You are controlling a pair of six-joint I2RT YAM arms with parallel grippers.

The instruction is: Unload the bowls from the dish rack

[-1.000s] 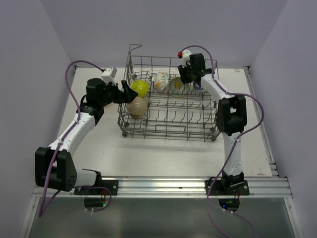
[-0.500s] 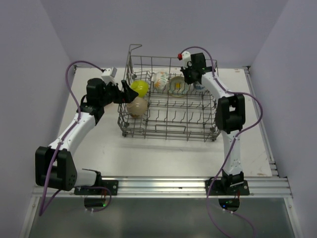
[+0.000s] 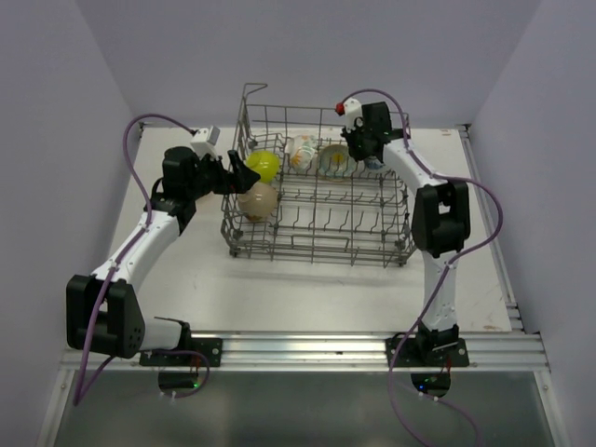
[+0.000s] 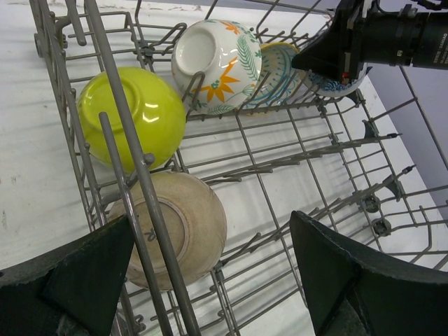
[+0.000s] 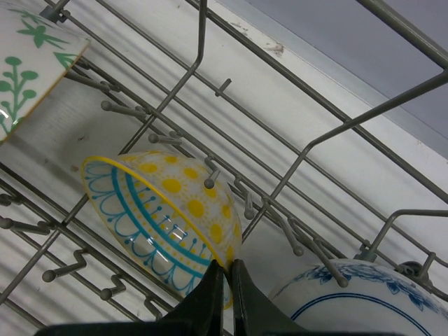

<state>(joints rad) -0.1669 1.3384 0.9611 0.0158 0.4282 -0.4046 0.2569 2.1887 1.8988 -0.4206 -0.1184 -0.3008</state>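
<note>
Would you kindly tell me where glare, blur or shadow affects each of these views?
Top external: even, soft light, only a faint shadow under the rack, everything small but sharp. Left wrist: bright glare spots on the lime bowl; the fingers at the bottom edge are dark and soft. Right wrist: the dotted bowl is crisp, the fingers close up are blurred black.

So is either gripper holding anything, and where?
The right gripper looks pinched on the yellow-dotted bowl at its rim; the left gripper is open, empty.
</note>
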